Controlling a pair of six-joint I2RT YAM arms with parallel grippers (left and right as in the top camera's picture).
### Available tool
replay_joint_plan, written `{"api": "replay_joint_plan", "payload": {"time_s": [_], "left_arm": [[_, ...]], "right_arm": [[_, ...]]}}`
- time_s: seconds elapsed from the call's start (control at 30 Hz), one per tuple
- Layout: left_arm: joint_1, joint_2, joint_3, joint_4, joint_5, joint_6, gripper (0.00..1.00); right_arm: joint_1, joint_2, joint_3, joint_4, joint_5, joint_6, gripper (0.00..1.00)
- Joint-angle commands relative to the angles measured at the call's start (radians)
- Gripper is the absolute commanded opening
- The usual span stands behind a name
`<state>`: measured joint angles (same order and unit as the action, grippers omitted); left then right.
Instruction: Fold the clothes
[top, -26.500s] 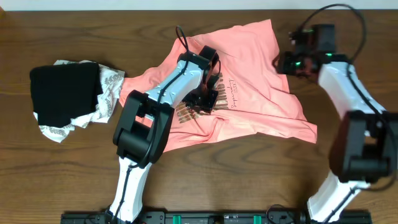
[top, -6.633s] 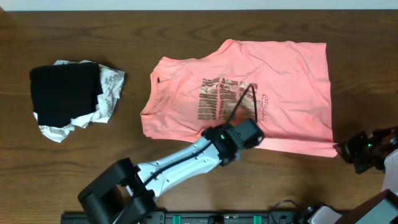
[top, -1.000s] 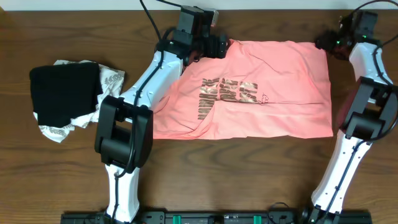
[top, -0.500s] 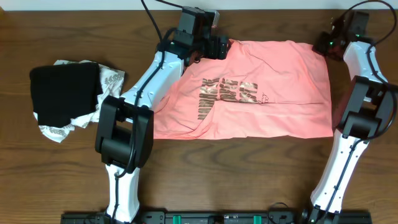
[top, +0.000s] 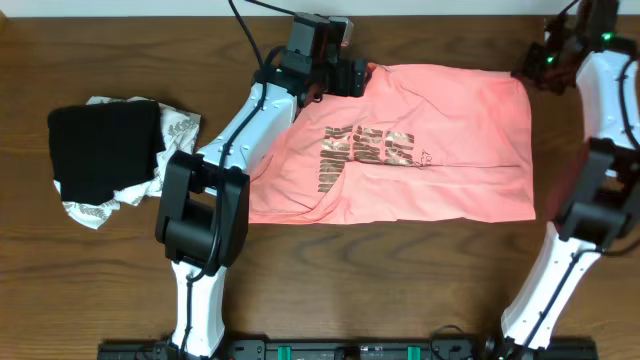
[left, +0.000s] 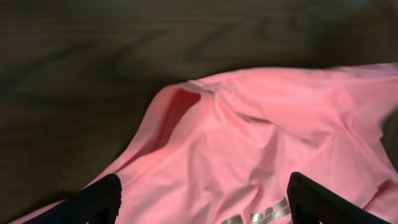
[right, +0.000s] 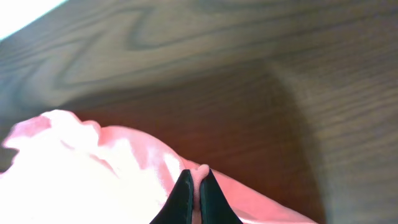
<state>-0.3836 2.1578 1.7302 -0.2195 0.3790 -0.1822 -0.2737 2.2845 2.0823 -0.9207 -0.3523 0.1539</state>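
Robot lab bench (a test rig)
The left arm (top: 240, 120) and right arm (top: 600, 110), 2 white-and-black units, stand on a black rail (top: 350, 351) at the wooden table's (top: 90, 290) near edge.

At bottom centre the right hand (right: 196, 185) pinches the shirt (right: 93, 168) edge, jaws together. Pink cloth fills the lower left, with brown surface (right: 249, 62) elsewhere.

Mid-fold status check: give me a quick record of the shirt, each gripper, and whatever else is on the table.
shirt: pink T-shirt spread on the table, lettering facing up
left gripper: open, at the shirt's far left edge, gripping nothing
right gripper: shut on the shirt's far right corner
other items: black garment lying on a white patterned cloth, on the left, apart from the shirt
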Motion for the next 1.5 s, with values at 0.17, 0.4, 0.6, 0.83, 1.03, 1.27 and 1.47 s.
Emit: {"api": "replay_joint_plan", "payload": {"time_s": [0.17, 0.4, 0.6, 0.83, 1.03, 1.27, 1.47], "left_arm": [[-0.011, 0.064, 0.008, 0.072, 0.022, 0.016, 0.86], [-0.015, 0.166, 0.008, 0.194, 0.058, 0.016, 0.86], [-0.016, 0.227, 0.008, 0.345, 0.054, 0.031, 0.8], [-0.02, 0.237, 0.008, 0.428, 0.013, 0.032, 0.8], [-0.035, 0.262, 0.008, 0.444, 0.013, 0.058, 0.8], [-0.068, 0.31, 0.008, 0.466, 0.014, 0.115, 0.75], [-0.091, 0.313, 0.008, 0.457, 0.013, 0.207, 0.76]], "right_arm": [[0.017, -0.056, 0.013, -0.079, -0.006, -0.067, 0.01], [0.032, -0.056, 0.013, -0.097, -0.003, -0.085, 0.01], [0.068, -0.056, 0.013, -0.109, 0.031, -0.136, 0.01], [0.08, -0.056, 0.013, -0.111, 0.04, -0.137, 0.01], [0.079, -0.056, 0.013, -0.113, 0.043, -0.137, 0.01], [0.078, -0.056, 0.013, -0.114, 0.043, -0.136, 0.01], [0.078, -0.056, 0.013, -0.123, 0.068, -0.133, 0.01]]}}
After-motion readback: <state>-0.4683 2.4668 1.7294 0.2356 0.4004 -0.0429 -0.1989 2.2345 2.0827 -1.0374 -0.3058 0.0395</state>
